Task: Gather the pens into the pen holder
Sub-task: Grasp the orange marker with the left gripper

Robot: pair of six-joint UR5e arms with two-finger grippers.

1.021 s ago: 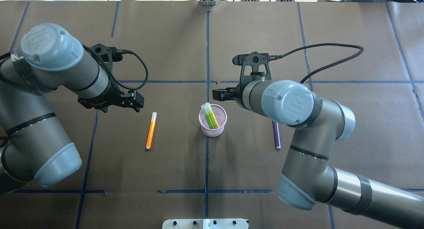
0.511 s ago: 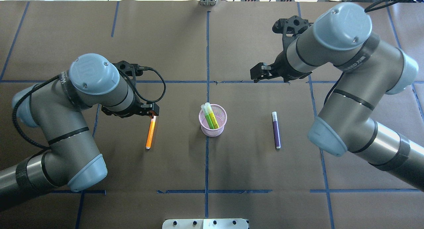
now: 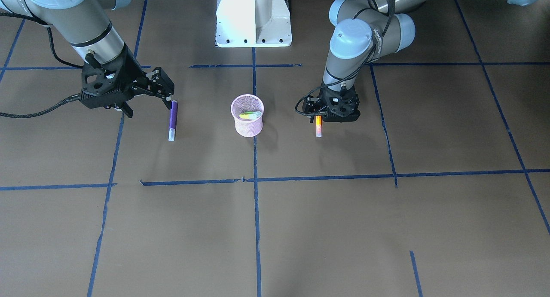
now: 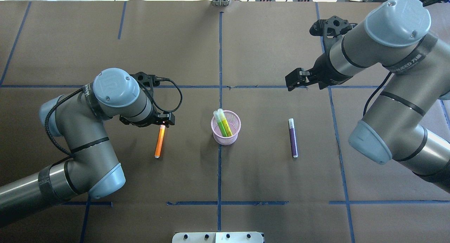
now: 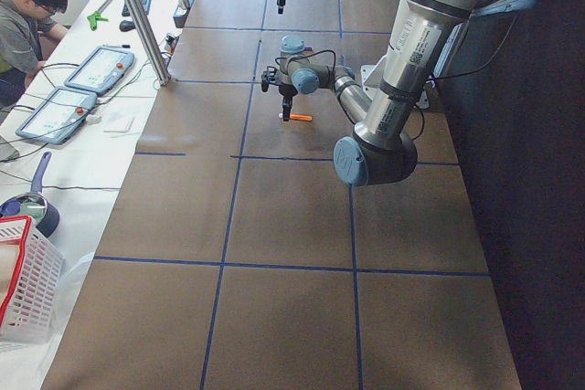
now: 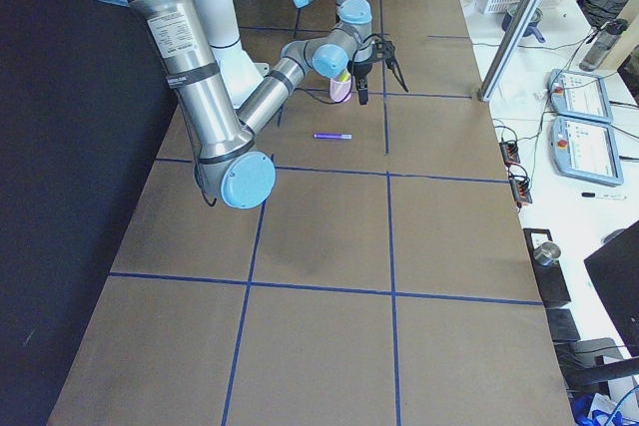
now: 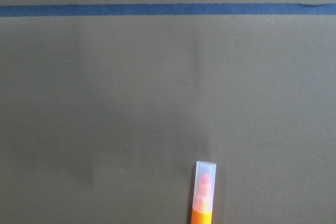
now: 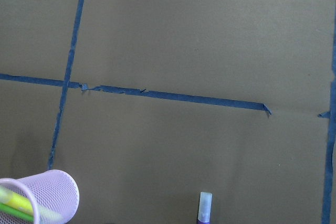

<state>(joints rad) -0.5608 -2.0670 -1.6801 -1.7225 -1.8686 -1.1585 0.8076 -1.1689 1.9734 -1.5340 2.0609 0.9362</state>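
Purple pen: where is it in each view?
Front-facing: purple pen left of pink cup.
Overhead: right of cup.
Exterior left: cannot find it.
Exterior right: centre, nearer than cup.
Left wrist: absent.
Right wrist: bottom edge, right of cup.
Landmark: the cup.

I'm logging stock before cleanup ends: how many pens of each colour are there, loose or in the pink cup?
Orange pen, lying loose: 1
Purple pen, lying loose: 1
Green pen, in the pen holder: 1
Yellow pen, in the pen holder: 1
Total: 4

pink holder (image 4: 225,139), orange pen (image 4: 160,141), purple pen (image 4: 293,139)
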